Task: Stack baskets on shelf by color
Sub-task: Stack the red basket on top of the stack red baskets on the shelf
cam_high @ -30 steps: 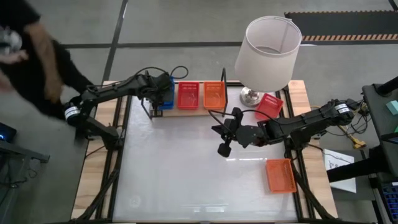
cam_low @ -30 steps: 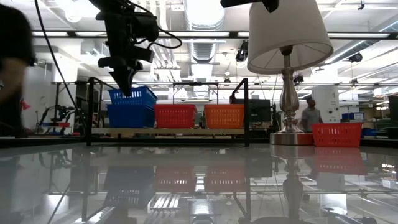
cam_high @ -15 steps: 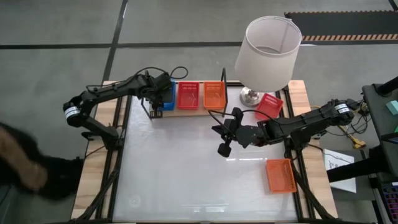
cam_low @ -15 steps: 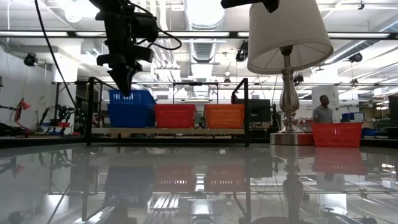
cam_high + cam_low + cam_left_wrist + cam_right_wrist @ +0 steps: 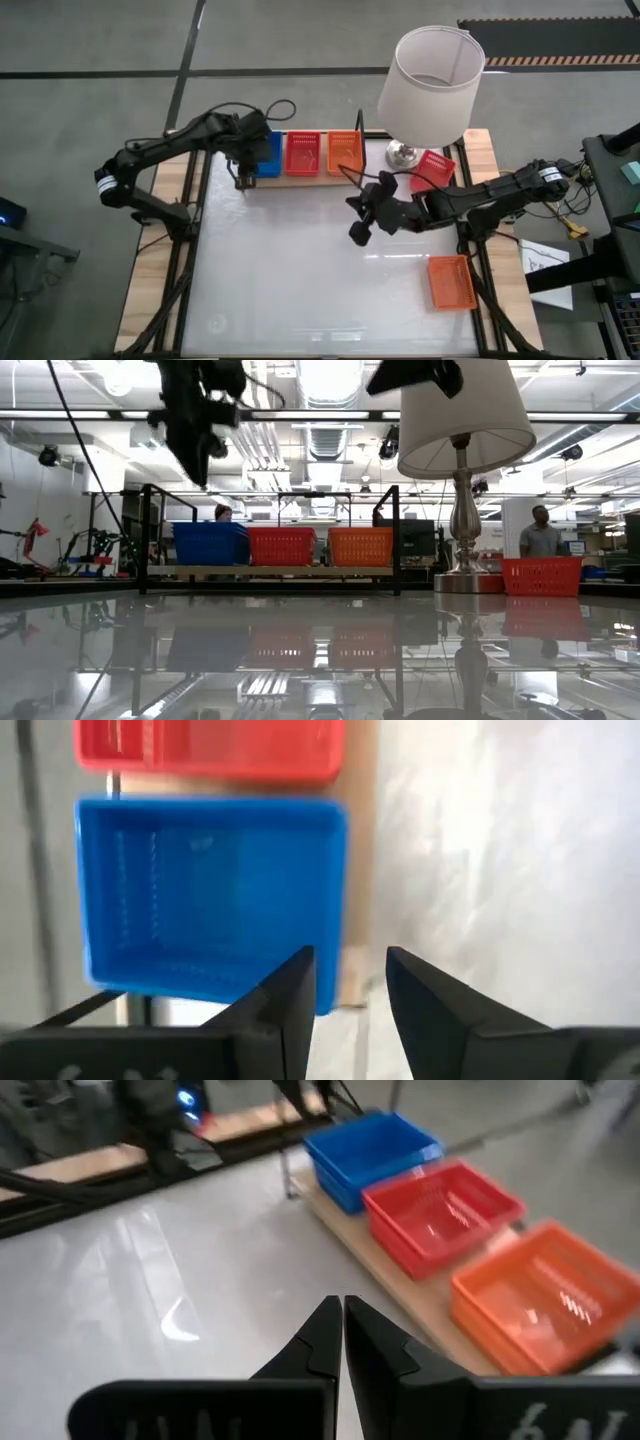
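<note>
The left gripper (image 5: 243,176) stands with its fingers parted and empty, at about 10 o'clock on the table, just over the near edge of the shelf (image 5: 300,178) beside the blue stack (image 5: 267,152). In the left wrist view the two fingers (image 5: 300,990) show a clear gap, with the top blue basket (image 5: 210,890) lying free beyond them and nothing between them. In the low view the gripper hangs well above the blue stack (image 5: 210,543).

The right gripper (image 5: 362,218) is pinched shut on nothing, hovering near the table's centre, toward 1 o'clock.

On the shelf, from left to right: blue, red (image 5: 302,152) and orange (image 5: 344,151). Two baskets are off the shelf: a red one (image 5: 433,168) at 2 o'clock by the lamp (image 5: 430,75), and an orange one (image 5: 451,281) at 4 o'clock.

Judged from this, the blue pile looks finished and the left arm's placing step is over. Next comes a loose basket, both on the right arm's side: its fingers must open, drop over a rim, and carry the basket to the matching colour.
</note>
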Tool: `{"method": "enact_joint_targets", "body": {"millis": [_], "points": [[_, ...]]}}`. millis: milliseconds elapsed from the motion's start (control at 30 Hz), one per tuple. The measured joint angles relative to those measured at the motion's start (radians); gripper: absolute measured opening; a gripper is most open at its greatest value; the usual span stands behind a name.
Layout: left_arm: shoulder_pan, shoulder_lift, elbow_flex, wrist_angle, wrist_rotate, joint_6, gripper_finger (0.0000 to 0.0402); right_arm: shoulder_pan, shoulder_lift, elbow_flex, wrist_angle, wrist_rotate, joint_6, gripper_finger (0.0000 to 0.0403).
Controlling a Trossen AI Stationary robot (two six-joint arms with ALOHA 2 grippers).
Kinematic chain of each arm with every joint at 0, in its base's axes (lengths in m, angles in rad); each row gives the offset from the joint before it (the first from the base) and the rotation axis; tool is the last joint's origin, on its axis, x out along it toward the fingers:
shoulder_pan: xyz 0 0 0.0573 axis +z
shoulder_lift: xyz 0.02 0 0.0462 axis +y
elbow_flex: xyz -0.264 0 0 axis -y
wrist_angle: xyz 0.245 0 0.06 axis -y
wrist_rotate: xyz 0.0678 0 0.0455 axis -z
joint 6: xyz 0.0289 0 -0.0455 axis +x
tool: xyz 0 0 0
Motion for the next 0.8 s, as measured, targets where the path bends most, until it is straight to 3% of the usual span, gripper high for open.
{"method": "enact_joint_targets", "body": {"millis": [167, 333, 433, 567, 800], "points": [[-0.001, -0.093, 0.021, 0.102, 0.256, -0.133, 0.0109, -0.100, -0.002, 0.014, -0.172, -0.127, 0.177, 0.0009], [-0.005, -0.215, -0.027, 0.393, 0.423, -0.321, 0.0109, -0.250, 0.013, 0.020, -0.385, -0.300, 0.332, 0.0009], [-0.015, -0.278, -0.058, 0.565, 0.435, -0.405, 0.0109, -0.342, 0.021, 0.019, -0.534, -0.417, 0.385, 0.0009], [-0.022, -0.351, -0.103, 0.744, 0.440, -0.462, 0.0109, -0.439, 0.029, 0.011, -0.674, -0.424, 0.389, 0.0009], [-0.020, -0.409, -0.119, 0.800, 0.428, -0.476, 0.0109, -0.550, 0.028, -0.009, -0.779, -0.504, 0.303, 0.0039]]}}
